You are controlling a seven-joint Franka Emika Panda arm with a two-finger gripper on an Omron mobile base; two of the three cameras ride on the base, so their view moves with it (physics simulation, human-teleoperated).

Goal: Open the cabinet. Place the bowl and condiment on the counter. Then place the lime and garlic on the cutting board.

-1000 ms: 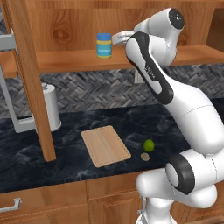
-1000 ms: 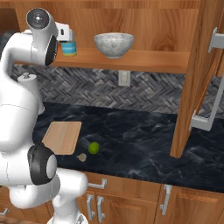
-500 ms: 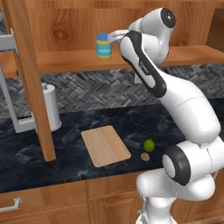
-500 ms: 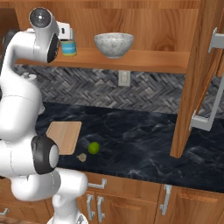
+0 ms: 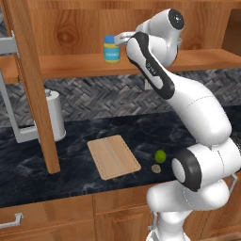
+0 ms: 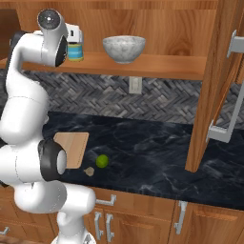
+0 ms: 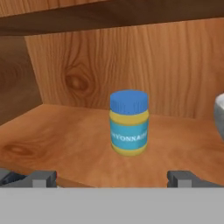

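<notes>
The cabinet (image 6: 209, 90) stands open, both doors swung wide, so the shelf (image 5: 202, 60) inside is free to reach into. The arm is raised to shelf height with the gripper (image 7: 111, 177) levelled at the condiment (image 7: 128, 123), which stands squarely between the two fingertips (image 7: 43, 178) in the hand view and a little beyond them. The jaws are spread wide and hold nothing; I judge they are lined up this way so the jar can slip between them on a straight push forward.

The condiment is upright on the shelf, back from its front edge and near the wooden back wall. It is a short round jar with a blue lid, a yellow body and a light blue label band with pale lettering. It looks stiff and smooth, easy to pinch across the body, though a nudge on the lid could tip it.

The bowl (image 6: 124, 48) sits on the same shelf, well apart from the jar, toward the open right-hand door; it is round, grey-white and speckled, wider than the jar.

Down on the table (image 6: 152, 152) the cutting board (image 5: 113, 156) lies flat near the front edge. The lime (image 5: 160, 156) and the garlic (image 5: 156, 168) rest just beside each other on the dark stone, near the board's edge but not on it, so that part of the job is not yet done.
</notes>
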